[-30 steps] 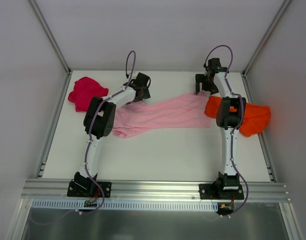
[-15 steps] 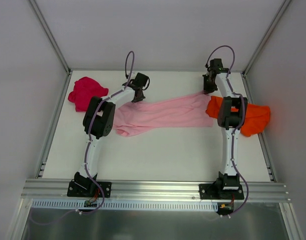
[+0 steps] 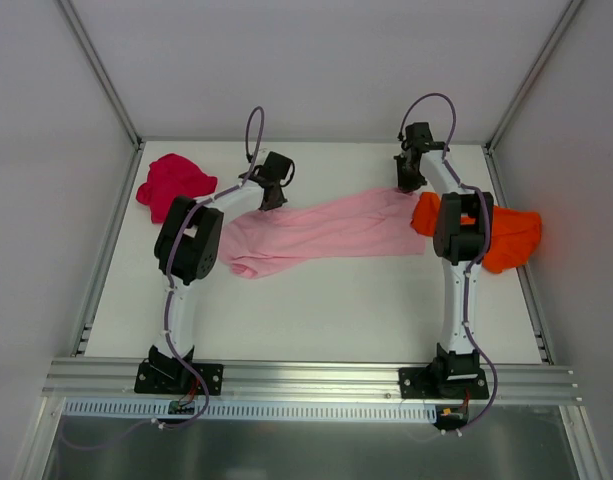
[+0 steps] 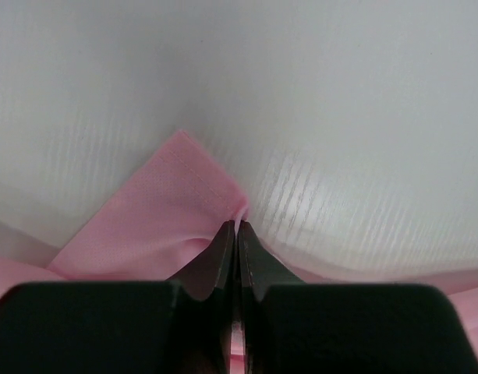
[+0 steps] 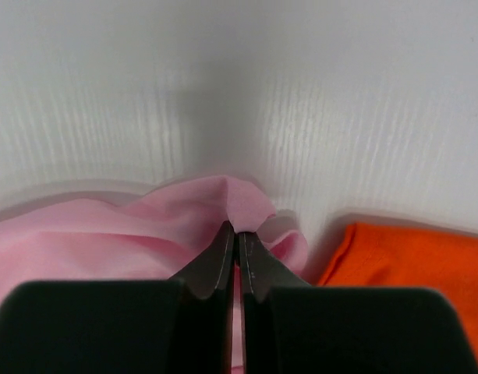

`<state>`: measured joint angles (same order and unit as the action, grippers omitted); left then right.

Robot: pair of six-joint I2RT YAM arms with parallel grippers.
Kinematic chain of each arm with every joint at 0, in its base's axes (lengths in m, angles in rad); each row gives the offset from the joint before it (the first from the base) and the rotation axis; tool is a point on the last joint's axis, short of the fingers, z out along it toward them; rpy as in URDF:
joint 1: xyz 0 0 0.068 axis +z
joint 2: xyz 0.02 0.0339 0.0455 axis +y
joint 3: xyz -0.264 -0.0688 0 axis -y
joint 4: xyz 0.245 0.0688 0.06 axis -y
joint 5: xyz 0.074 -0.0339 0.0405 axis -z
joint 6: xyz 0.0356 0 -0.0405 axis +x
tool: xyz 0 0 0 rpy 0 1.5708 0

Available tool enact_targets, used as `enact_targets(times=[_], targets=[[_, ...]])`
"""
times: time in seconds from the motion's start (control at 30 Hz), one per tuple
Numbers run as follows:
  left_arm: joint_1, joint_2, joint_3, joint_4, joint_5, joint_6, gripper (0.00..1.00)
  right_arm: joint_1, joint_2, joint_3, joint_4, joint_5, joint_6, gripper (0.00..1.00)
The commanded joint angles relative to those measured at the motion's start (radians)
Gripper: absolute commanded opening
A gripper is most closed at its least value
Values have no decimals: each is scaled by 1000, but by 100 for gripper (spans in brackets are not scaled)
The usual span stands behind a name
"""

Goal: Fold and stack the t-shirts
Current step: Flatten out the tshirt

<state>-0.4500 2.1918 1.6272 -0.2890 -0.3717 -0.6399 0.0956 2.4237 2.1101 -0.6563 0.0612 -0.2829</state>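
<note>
The light pink t-shirt [image 3: 316, 228] lies stretched across the middle of the white table, crumpled at its left end. My left gripper [image 3: 269, 196] is shut on its upper left edge; in the left wrist view the pink t-shirt [image 4: 164, 218] is pinched at my left gripper [image 4: 238, 227]. My right gripper [image 3: 404, 183] is shut on the shirt's upper right corner, where the pink t-shirt [image 5: 184, 226] bunches at my right gripper [image 5: 237, 231]. The red t-shirt [image 3: 171, 185] sits bunched at the far left. The orange t-shirt [image 3: 506, 238] lies at the right, partly behind the right arm.
The table [image 3: 316, 310] is walled by white panels at the back and both sides. An aluminium rail [image 3: 306, 378] with both arm bases runs along the near edge. The orange t-shirt [image 5: 410, 265] lies right beside the pinched pink corner.
Both grippers were open over the pink shirt's upper corners a second ago and have closed on the cloth. The left arm has swung slightly leftward.
</note>
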Motion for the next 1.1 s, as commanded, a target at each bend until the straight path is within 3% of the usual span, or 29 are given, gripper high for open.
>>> enact_targets(times=[0.0,0.17,0.4,0.8,1.07], targets=[[-1,-147,-38,65,-15,42,0,35,-173,-58,33,72,-29,1],[-19,-236,-44,62,-82,97,0,85,-310,-107,58,146,-50,1],[-27,-401,-90,70,-102,46,0,101,-428,-93,15,241,-41,1],[-44,-705,-228,91,-229,106,0,118,-753,-373,224,433,-22,1],[-44,-819,-257,94,-279,109,0,125,-796,-389,247,482,16,1]])
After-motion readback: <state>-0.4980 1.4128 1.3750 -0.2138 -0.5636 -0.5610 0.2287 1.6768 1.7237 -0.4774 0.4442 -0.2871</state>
